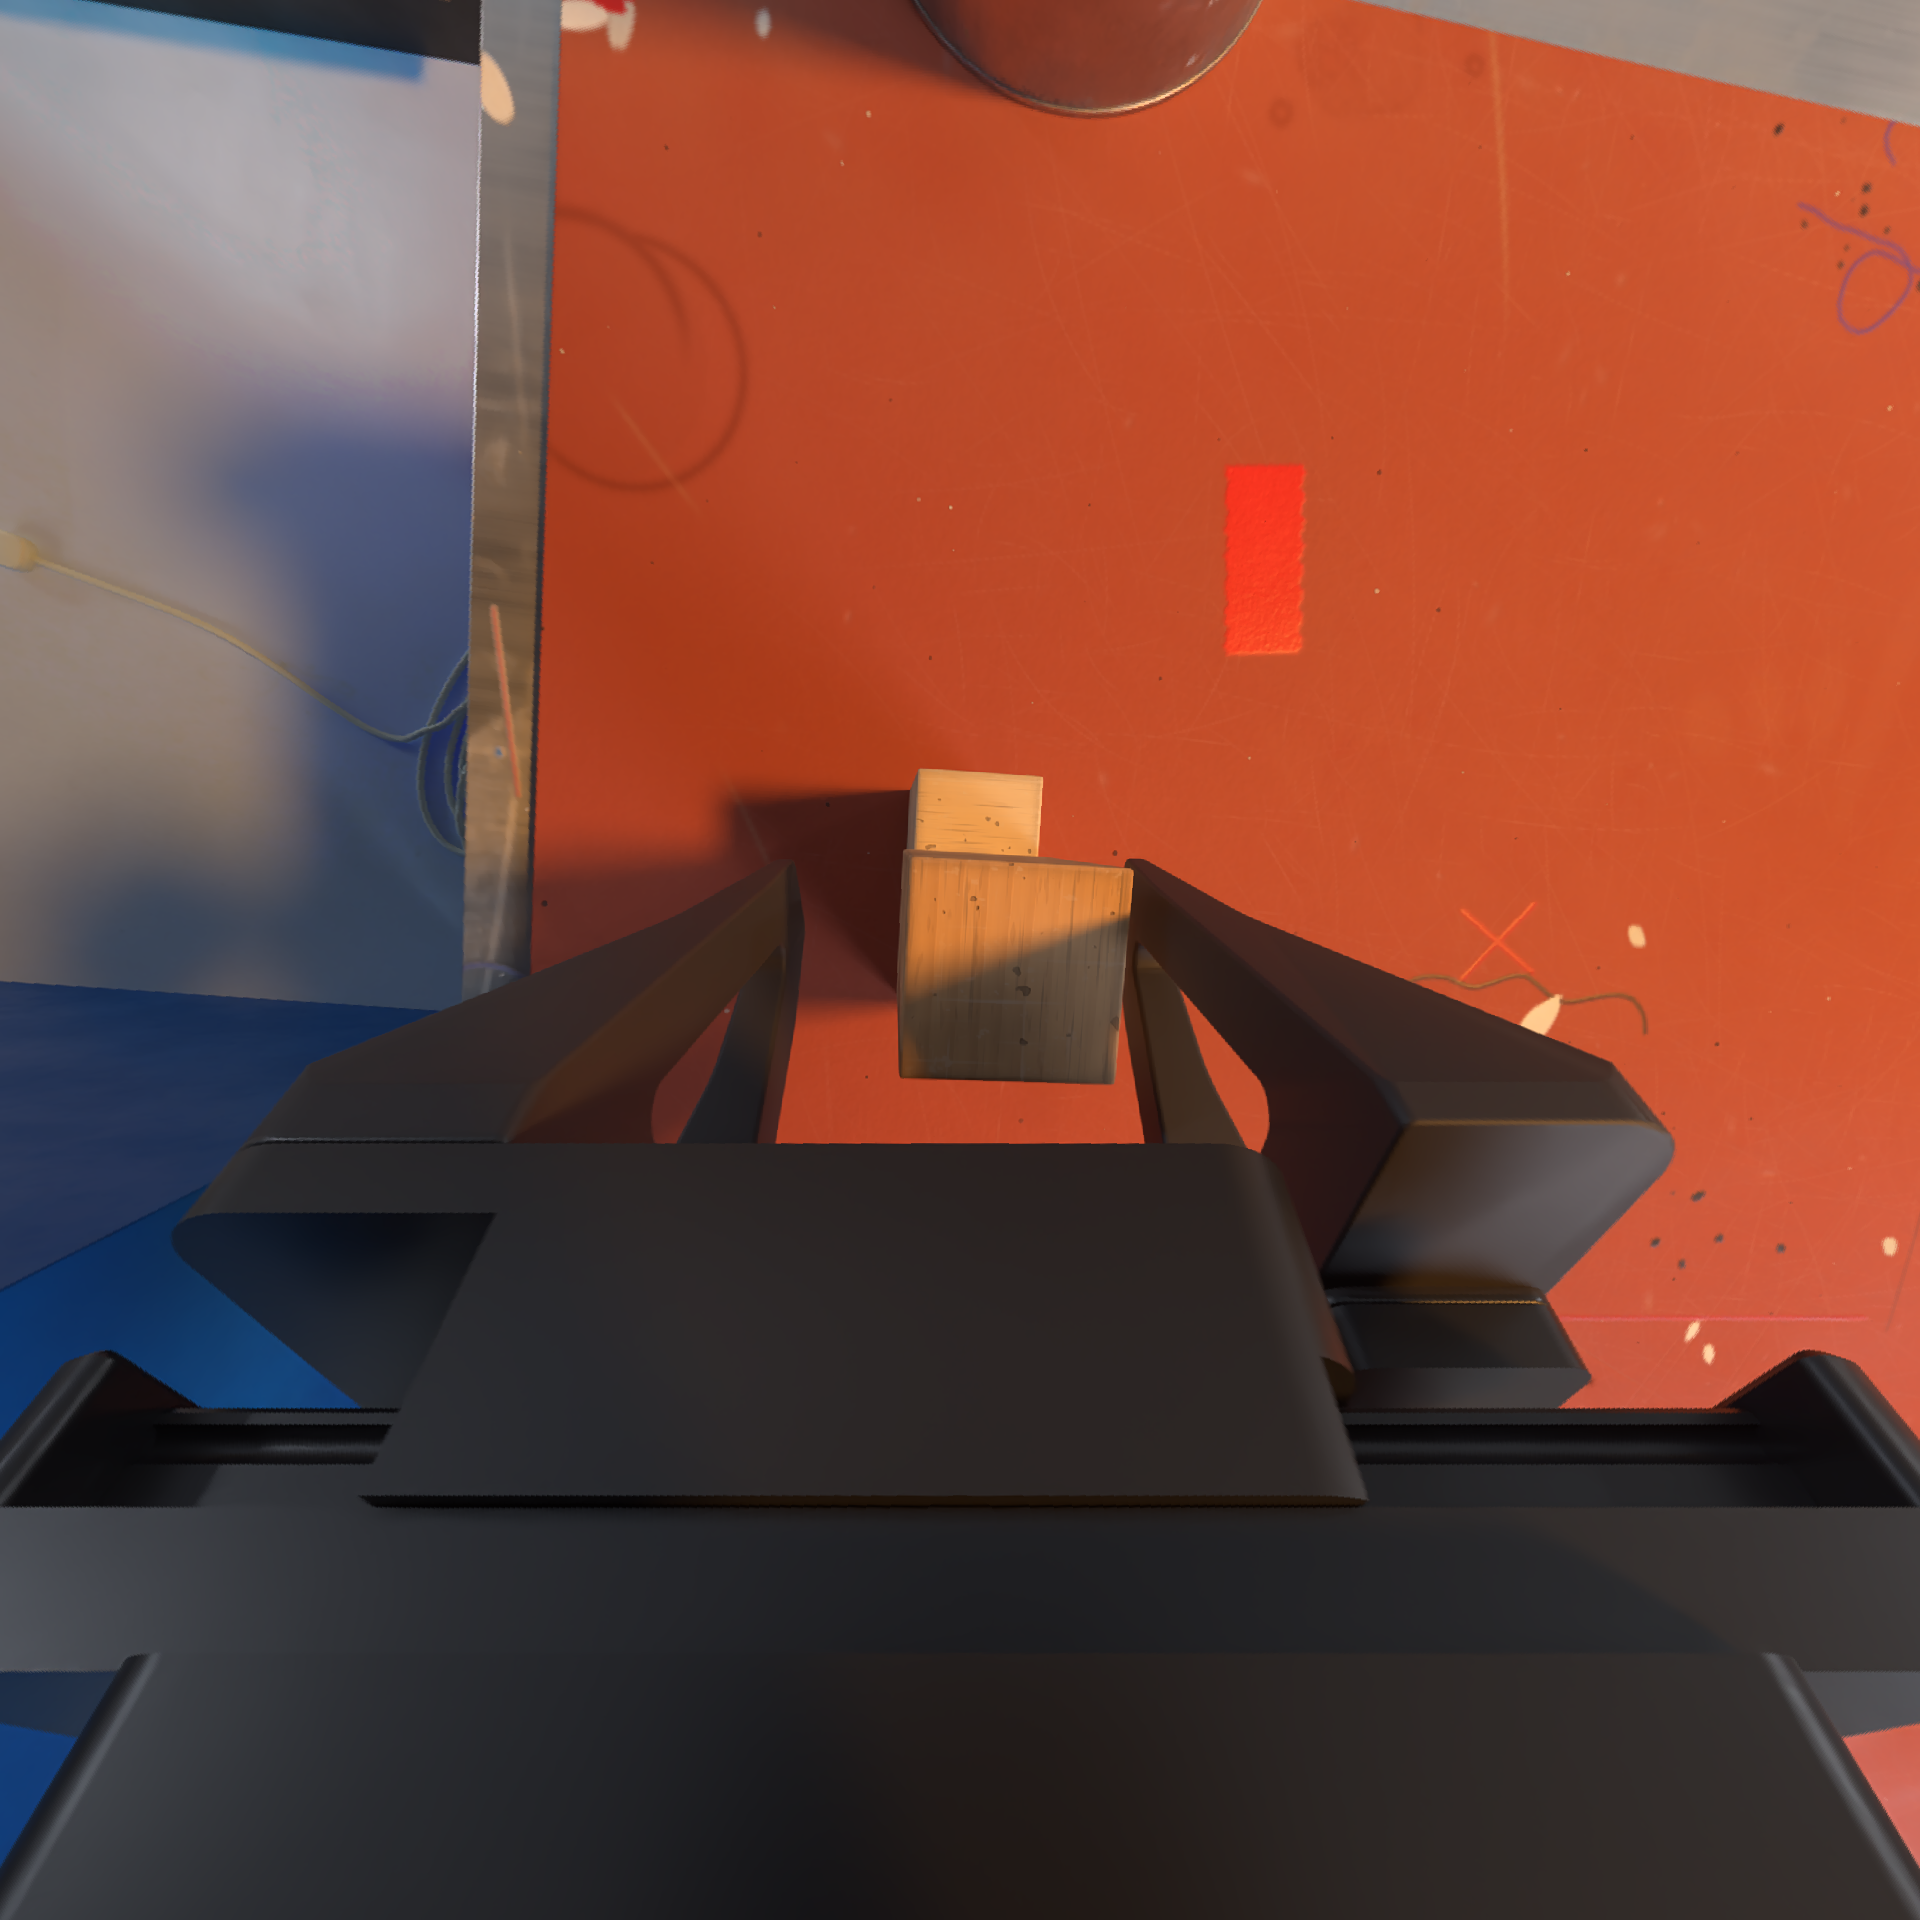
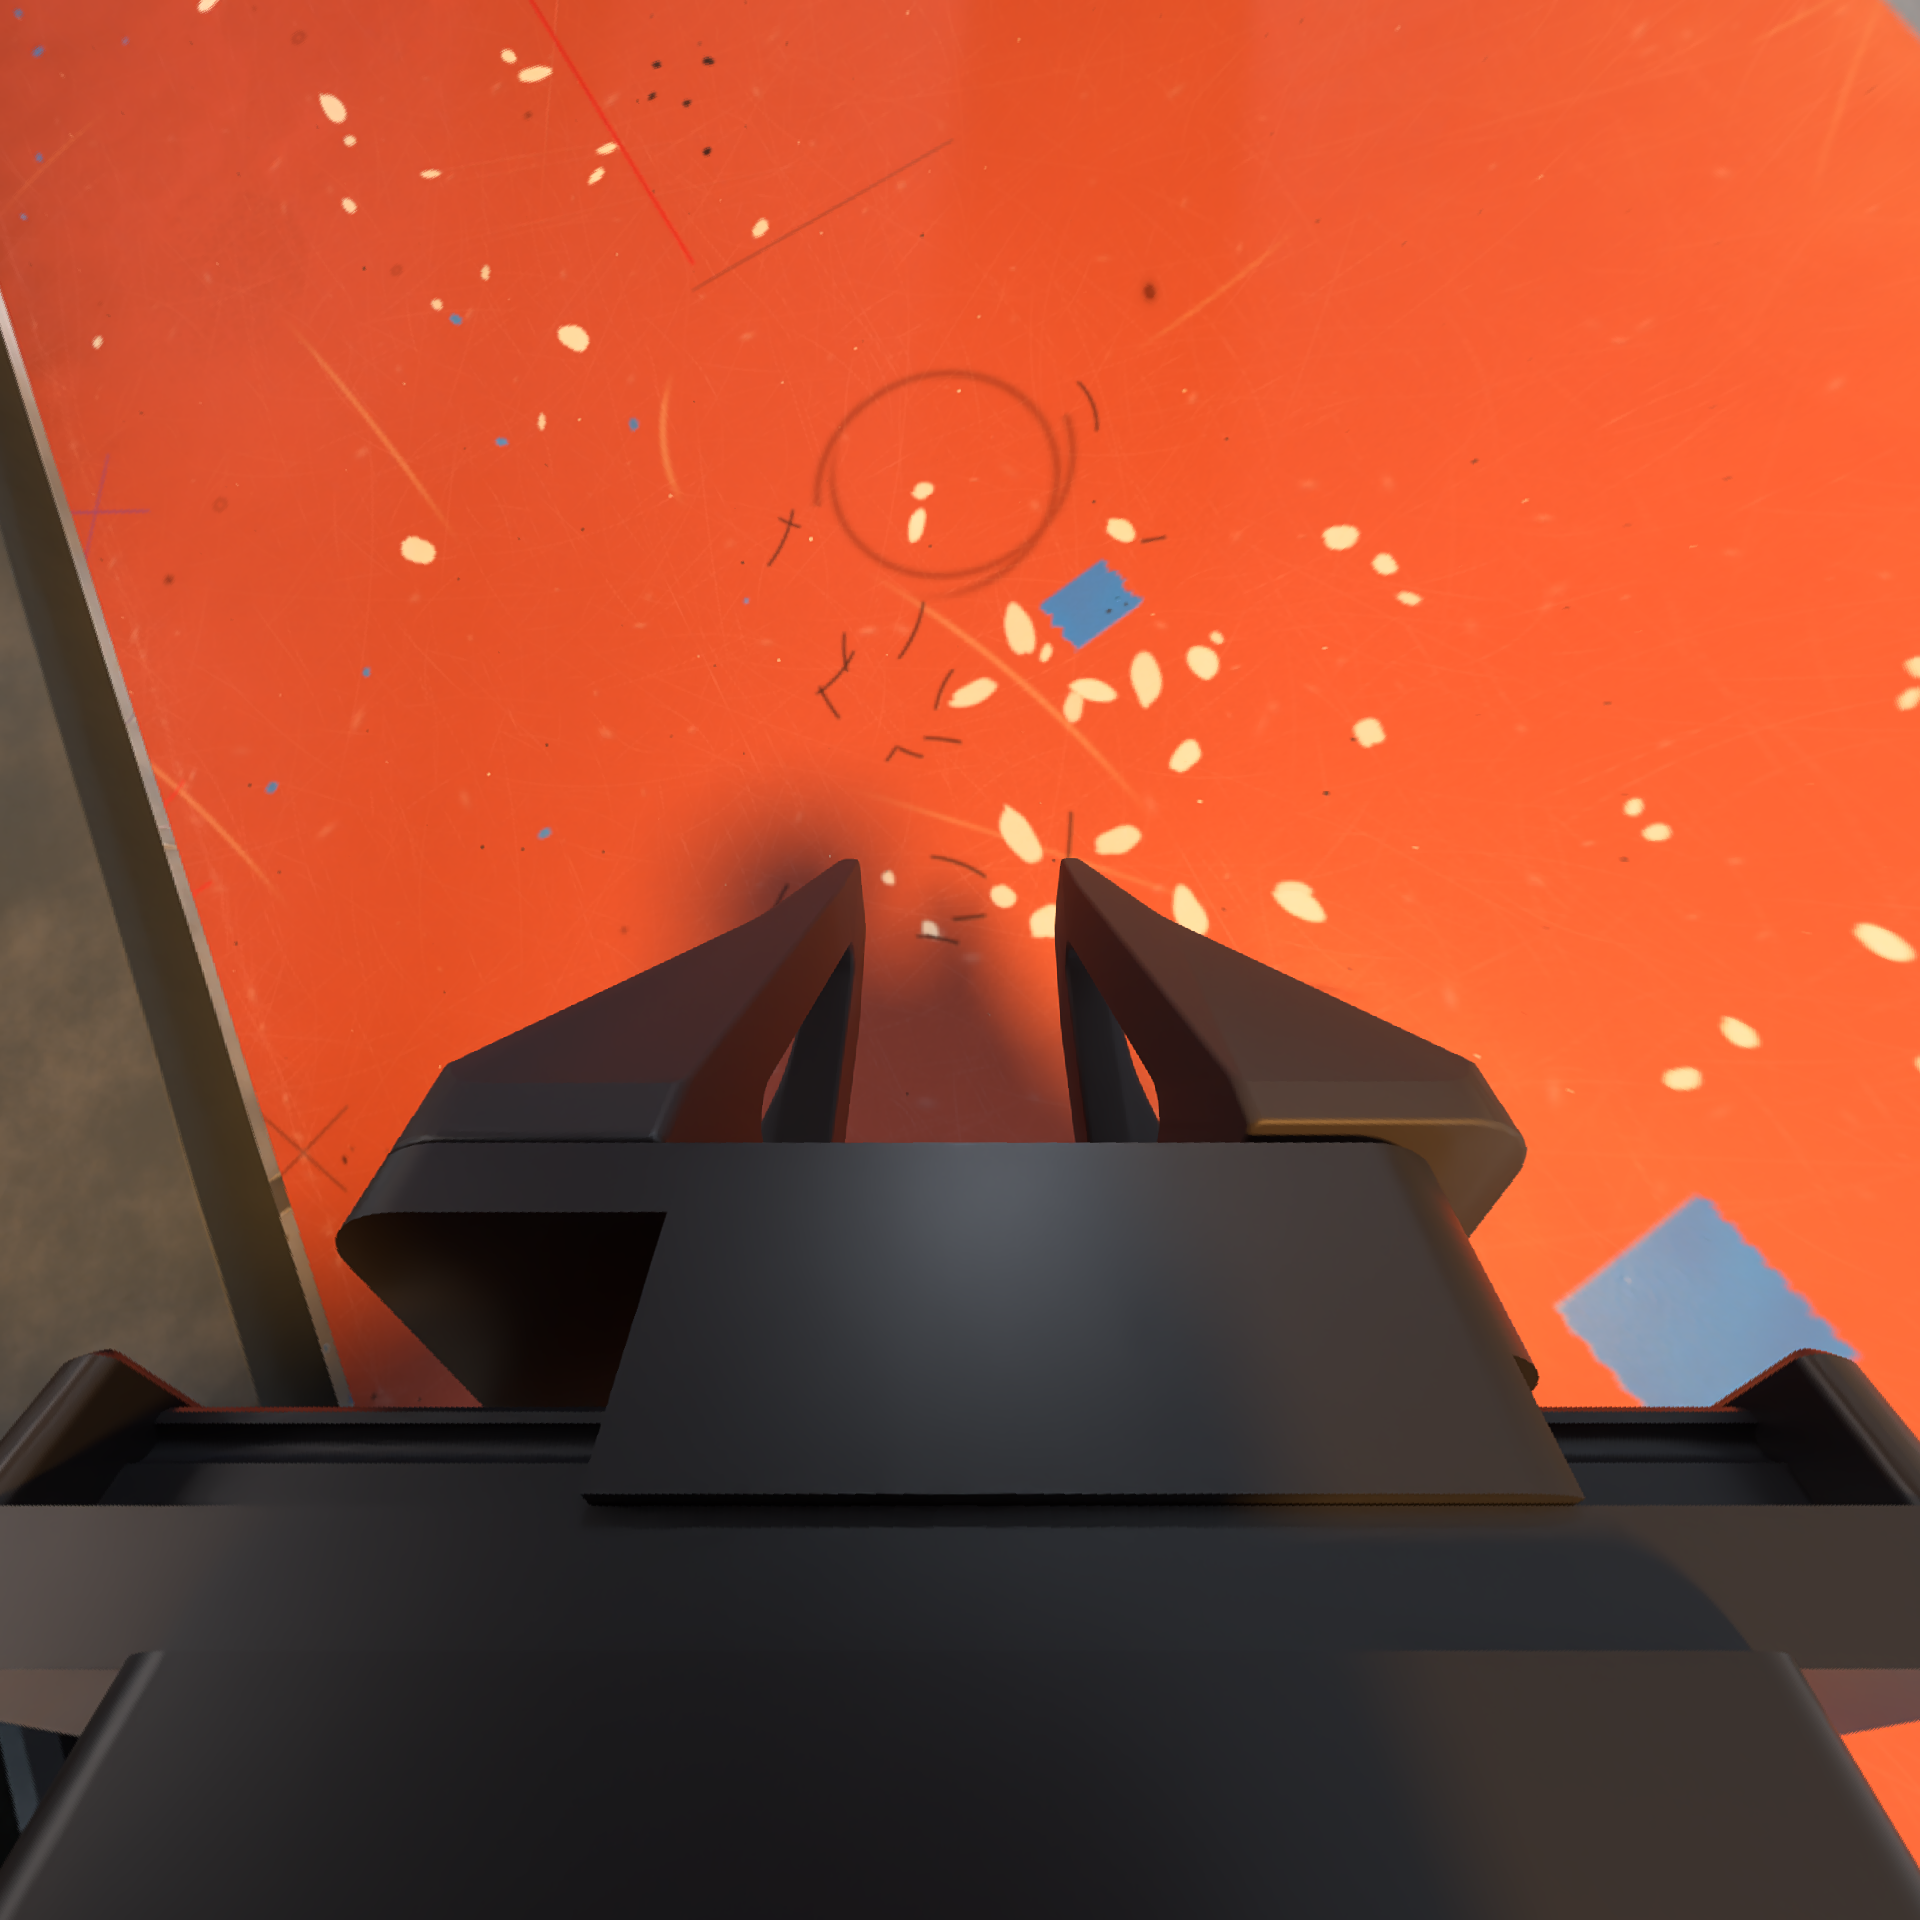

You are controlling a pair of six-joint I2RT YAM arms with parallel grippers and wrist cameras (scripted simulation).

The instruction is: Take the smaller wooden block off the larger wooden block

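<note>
Two blocks sit between the left gripper's (image 1: 964,868) spread fingers: small block (image 1: 977,812) beyond big block (image 1: 1013,966), right finger beside it. Right gripper (image 2: 958,864), parted, hovers over the mat (image 2: 1351,312).

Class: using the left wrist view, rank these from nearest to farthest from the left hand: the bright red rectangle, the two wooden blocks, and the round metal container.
1. Wood block, between the left hand's fingers.
2. Paler wood block, just beyond it.
3. Bright red rectangle, ahead, right.
4. Round metal container, top edge.

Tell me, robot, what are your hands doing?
Left hand open around wooden block. Another block just beyond. Right hand open, empty. Nothing in the way.
</note>
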